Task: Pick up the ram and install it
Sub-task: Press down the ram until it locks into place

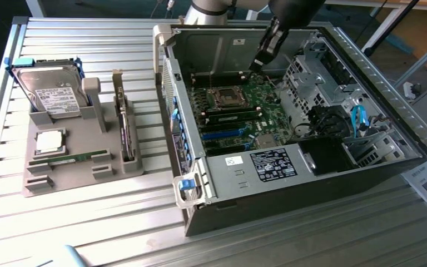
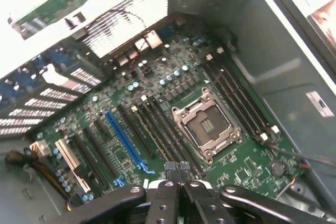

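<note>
The ram [image 1: 68, 160], a thin green stick, lies flat in the grey holder [image 1: 80, 139] on the table, at the exterior view's left. My gripper [image 1: 258, 64] hangs inside the open computer case [image 1: 273, 167], over the far part of the motherboard [image 1: 236, 111] and far from the ram. In the wrist view the gripper [image 2: 177, 169] is shut, its two fingers pressed together with nothing between them. Below it are the long dark memory slots [image 2: 157, 124] beside the empty processor socket [image 2: 206, 124].
The holder also carries a hard drive [image 1: 50, 92], a silver processor chip [image 1: 50, 142] and an upright expansion card [image 1: 127, 130]. Case walls, a drive cage [image 1: 310, 72] and blue cables [image 1: 358, 119] surround the motherboard. A blue slot [image 2: 123, 140] runs beside the memory slots.
</note>
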